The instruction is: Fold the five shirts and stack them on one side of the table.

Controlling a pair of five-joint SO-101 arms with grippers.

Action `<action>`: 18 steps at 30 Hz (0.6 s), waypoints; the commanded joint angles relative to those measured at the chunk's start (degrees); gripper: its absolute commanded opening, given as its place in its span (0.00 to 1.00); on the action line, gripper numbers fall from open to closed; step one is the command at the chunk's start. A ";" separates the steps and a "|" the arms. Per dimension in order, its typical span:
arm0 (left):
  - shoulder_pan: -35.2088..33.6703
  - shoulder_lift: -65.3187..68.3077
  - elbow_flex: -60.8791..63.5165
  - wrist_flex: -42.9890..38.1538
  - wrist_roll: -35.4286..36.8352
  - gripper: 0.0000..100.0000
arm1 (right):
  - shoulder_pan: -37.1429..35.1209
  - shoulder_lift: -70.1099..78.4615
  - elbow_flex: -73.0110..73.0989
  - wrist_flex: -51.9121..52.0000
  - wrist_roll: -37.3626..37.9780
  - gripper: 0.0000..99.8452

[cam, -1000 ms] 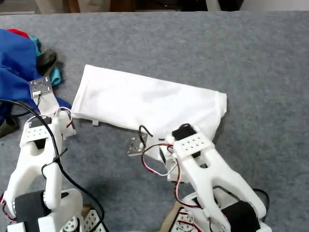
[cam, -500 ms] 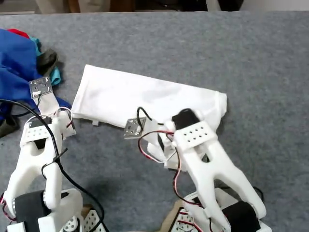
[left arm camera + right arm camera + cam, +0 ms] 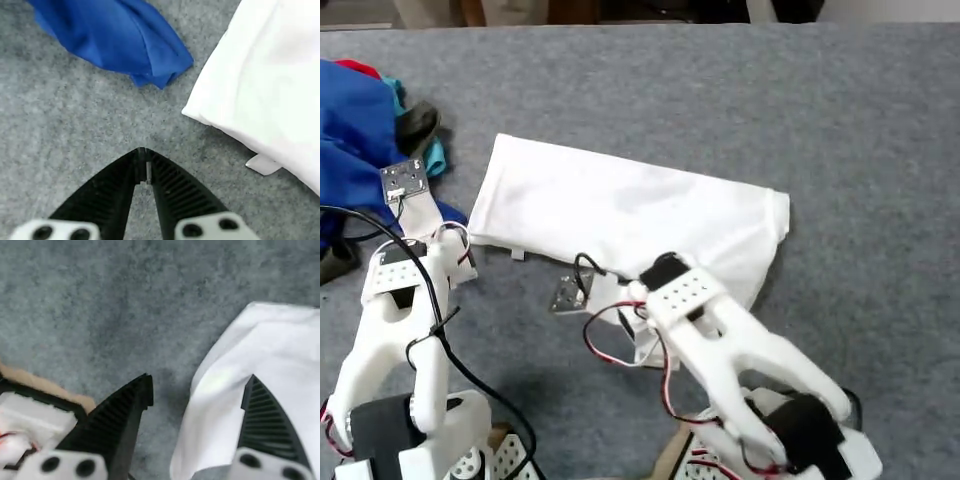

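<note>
A folded white shirt (image 3: 620,210) lies across the middle of the grey table. Its near edge (image 3: 235,390) runs between the fingers of my right gripper (image 3: 197,390), which is open just above the cloth and the table. The right arm (image 3: 685,295) covers that edge in the high view. A crumpled blue shirt (image 3: 350,130) lies at the far left. My left gripper (image 3: 142,165) is shut on nothing and hangs over bare table between the blue shirt's tip (image 3: 155,75) and the white shirt's corner (image 3: 210,110).
Red and teal garments (image 3: 405,95) and a dark one (image 3: 417,125) poke out beside the blue shirt. A tan board (image 3: 45,385) marks the table's near edge below the right arm. Open grey table stretches to the right and along the far side.
The right arm has swung left along the white shirt's near edge, its wrist turning. The left arm and both shirts have not moved.
</note>
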State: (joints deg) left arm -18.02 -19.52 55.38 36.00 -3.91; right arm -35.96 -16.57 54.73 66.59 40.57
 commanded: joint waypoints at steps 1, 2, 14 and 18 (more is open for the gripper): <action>-0.26 -1.71 -0.44 -0.88 0.35 0.02 | 2.07 3.56 -0.48 -4.66 -0.53 0.29; -0.26 -1.71 -0.44 -0.97 0.35 0.02 | 2.15 4.18 -0.57 -5.19 -0.53 0.29; -0.35 -1.71 -0.44 -1.05 0.35 0.02 | 10.07 7.52 -0.22 -8.70 0.00 0.15; -0.35 -1.71 -0.44 -1.05 0.35 0.02 | 11.30 7.52 -0.22 -9.32 2.37 0.11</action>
State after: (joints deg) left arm -18.02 -19.52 55.38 36.00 -3.91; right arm -26.81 -10.86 53.76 57.54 41.71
